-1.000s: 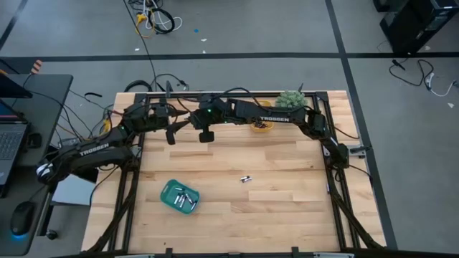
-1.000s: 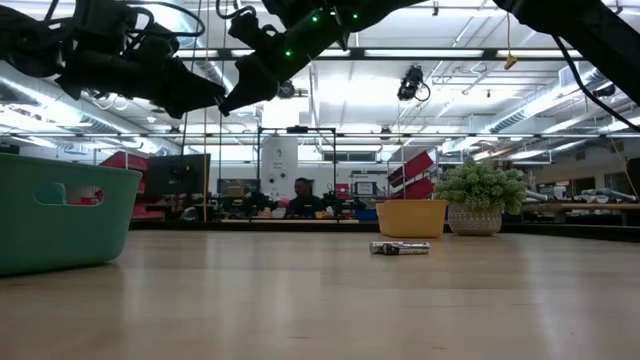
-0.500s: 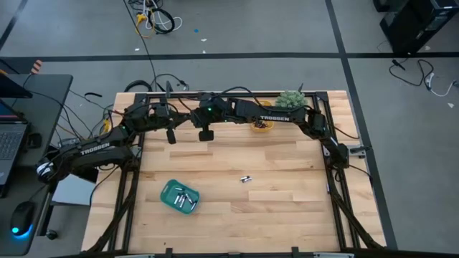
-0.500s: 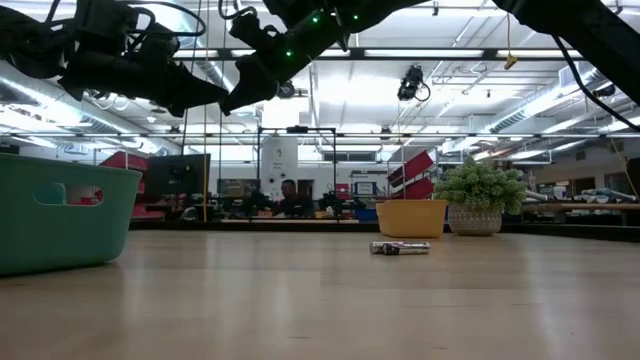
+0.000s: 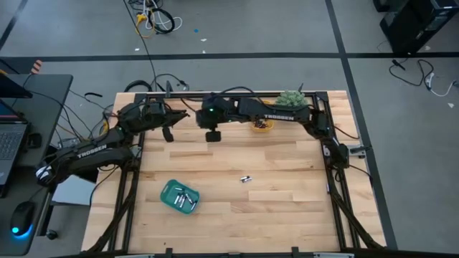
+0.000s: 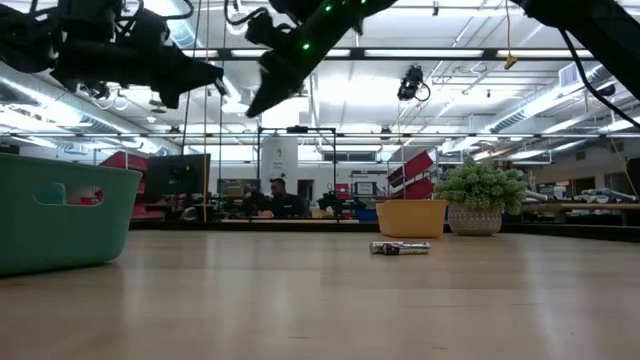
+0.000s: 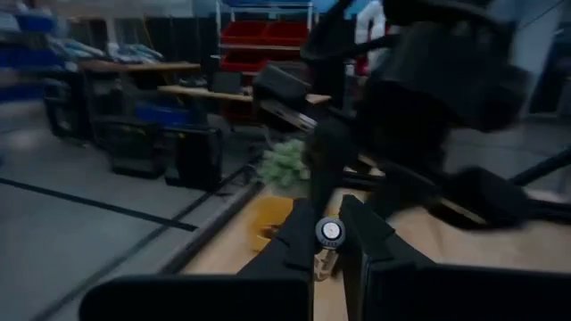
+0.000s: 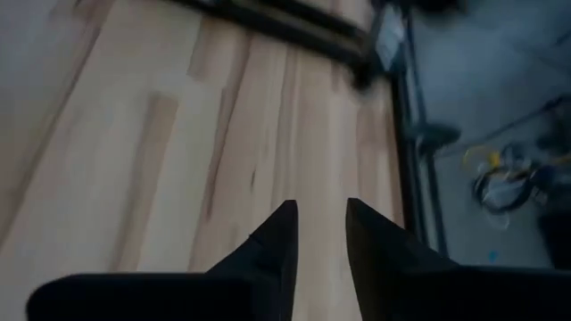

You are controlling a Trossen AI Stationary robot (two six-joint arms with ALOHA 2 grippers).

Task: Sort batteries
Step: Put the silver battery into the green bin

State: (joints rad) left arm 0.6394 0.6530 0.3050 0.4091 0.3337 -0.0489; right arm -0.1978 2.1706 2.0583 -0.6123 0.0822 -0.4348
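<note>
A small battery [image 7: 331, 232] with a silvery round end sits between the fingertips of my left gripper [image 7: 328, 225], which is shut on it high above the table's far left part [image 5: 169, 135]. My right gripper [image 5: 213, 136] hangs just to its right, open and with nothing between its fingers [image 8: 318, 212]. Two or so loose batteries [image 5: 245, 179] lie on their sides on the table's middle [image 6: 400, 247]. A teal tray [image 5: 179, 196] near the left front holds several batteries. A yellow bowl [image 5: 262, 126] at the far edge holds more. My left gripper pinches the battery between its two fingers, at their free ends. The battery's round end [image 7: 331, 232] faces back toward the wrist, so it lies roughly along the fingers. The fingers point level, toward the table's right. The battery is lifted clear of the table.
A potted plant [image 5: 290, 99] stands at the far right beside the yellow bowl [image 6: 411, 217]. The teal tray [image 6: 60, 215] rises close at the left in the low view. Bare wood lies between the tray and the loose batteries. A person sits in the room beyond the table.
The two grippers met tip to tip above the table's far left; now they stand apart. My right gripper has drawn back a little toward the table's right. My left gripper stays about where it was.
</note>
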